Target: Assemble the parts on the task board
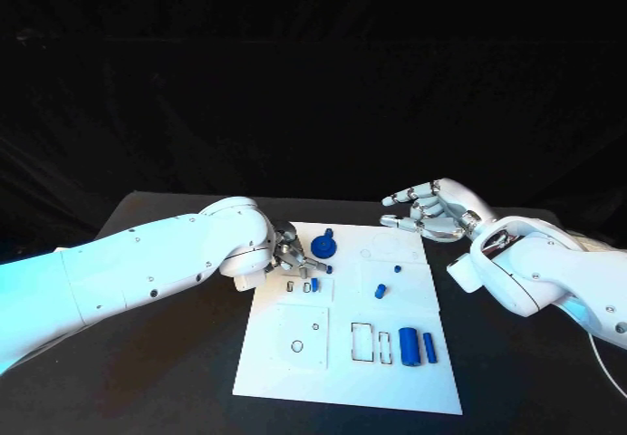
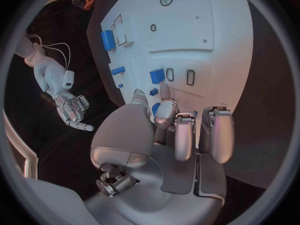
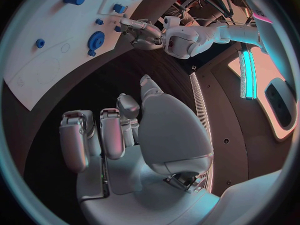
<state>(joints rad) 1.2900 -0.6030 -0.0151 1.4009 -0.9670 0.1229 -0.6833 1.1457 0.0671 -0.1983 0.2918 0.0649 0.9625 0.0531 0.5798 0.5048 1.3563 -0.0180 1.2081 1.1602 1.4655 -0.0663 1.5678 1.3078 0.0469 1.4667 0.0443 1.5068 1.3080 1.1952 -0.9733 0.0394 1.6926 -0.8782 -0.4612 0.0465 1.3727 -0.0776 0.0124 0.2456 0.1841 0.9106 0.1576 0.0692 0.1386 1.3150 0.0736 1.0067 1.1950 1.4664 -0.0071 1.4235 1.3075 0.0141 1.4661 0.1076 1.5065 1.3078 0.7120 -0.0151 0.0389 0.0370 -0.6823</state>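
The white task board [image 1: 346,317] lies in the middle of the black table. A blue gear-shaped part [image 1: 323,246] sits near its far left corner. A blue cylinder [image 1: 409,346] and a blue bar [image 1: 430,347] lie side by side at the near right. Two small blue pieces [image 1: 381,291] [image 1: 397,268] stand mid-board. My left hand [image 1: 295,261] hovers at the board's left edge beside the gear [image 2: 155,108], fingers [image 2: 187,130] apart, nothing held. A blue block [image 2: 157,76] sits just beyond its fingertips. My right hand [image 1: 425,210] hangs open above the far right corner.
Black outlined slots [image 1: 362,343] mark the board's near half, with a small ring [image 1: 296,345] to their left. Bare black table [image 1: 157,362] runs along both sides of the board. The right wrist view shows the gear [image 3: 95,39] and my left hand [image 3: 144,32] across the board.
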